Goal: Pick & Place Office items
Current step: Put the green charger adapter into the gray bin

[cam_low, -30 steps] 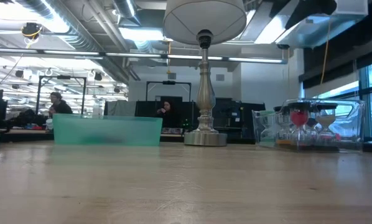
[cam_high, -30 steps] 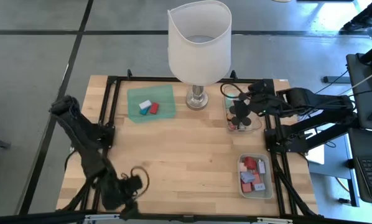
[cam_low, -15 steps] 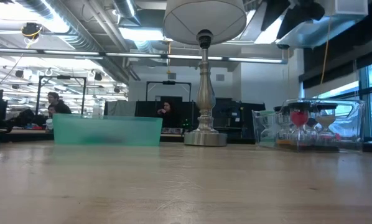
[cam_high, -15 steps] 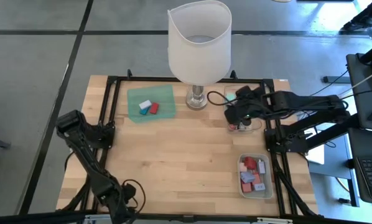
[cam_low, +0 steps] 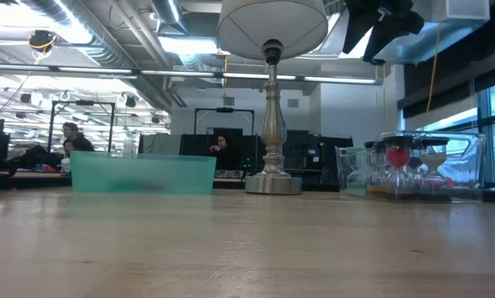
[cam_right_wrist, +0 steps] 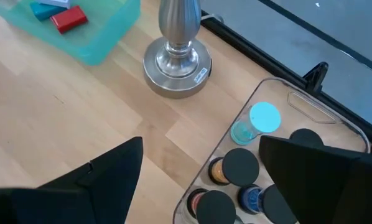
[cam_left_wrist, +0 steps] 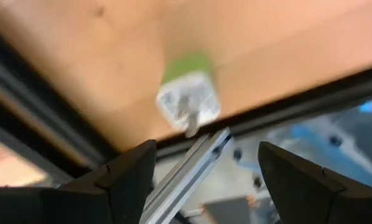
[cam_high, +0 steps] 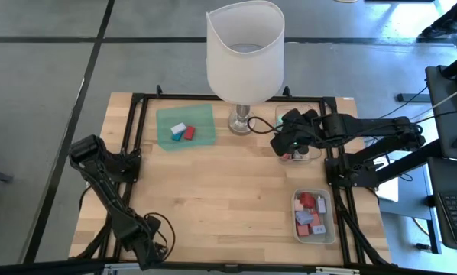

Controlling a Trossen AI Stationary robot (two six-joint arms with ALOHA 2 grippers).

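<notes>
right claw [cam_high: 283,143] over the cylinder tray, nothing picked yet

landmark is the lamp [cam_high: 244,57]. your right claw hangs above the clear tray [cam_right_wrist: 310,112] just right of the lamp base, fingers spread wide and empty; dark-capped cylinders [cam_right_wrist: 241,163] and the teal one [cam_right_wrist: 264,118] sit upright in that tray. green tray [cam_high: 185,126] left of the lamp holds only three blocks: white [cam_high: 178,128], blue [cam_high: 176,136], red [cam_high: 189,132]. most blocks are in the second clear tray [cam_high: 314,216], near edge of the worktop [cam_high: 228,191], right of the lamp. left claw [cam_high: 150,243] is lowering over the green-and-white item at the near-left edge, open, holding nothing. i'd call it early: most of the sorting is left.
</notes>
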